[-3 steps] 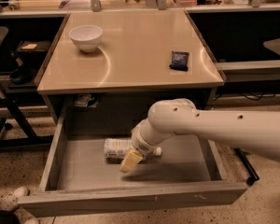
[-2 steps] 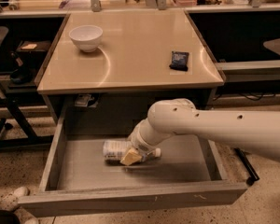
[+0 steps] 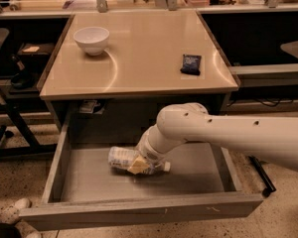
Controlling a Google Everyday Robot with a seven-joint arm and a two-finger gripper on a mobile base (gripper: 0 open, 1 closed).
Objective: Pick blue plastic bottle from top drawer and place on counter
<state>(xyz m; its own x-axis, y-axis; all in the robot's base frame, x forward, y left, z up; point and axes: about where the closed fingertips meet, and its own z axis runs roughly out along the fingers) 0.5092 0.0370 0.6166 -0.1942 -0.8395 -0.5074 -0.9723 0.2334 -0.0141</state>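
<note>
The blue plastic bottle (image 3: 121,158) lies on its side on the floor of the open top drawer (image 3: 139,209), left of centre, with its white cap pointing right. My gripper (image 3: 138,164) reaches down into the drawer from the right on a thick white arm (image 3: 223,133). Its tan tip lies right over the bottle's middle and hides part of it. The beige counter (image 3: 144,58) spreads above the drawer.
A white bowl (image 3: 91,38) stands at the counter's back left. A small dark blue packet (image 3: 190,63) lies near its right edge. A ledge with metal posts (image 3: 139,4) runs behind the counter. Dark frames stand at the left, and a white shoe (image 3: 12,214) is on the floor.
The gripper has shifted slightly back, from just in front of the bottle onto its middle. The bottle has turned slightly, its cap end coming toward the front.
</note>
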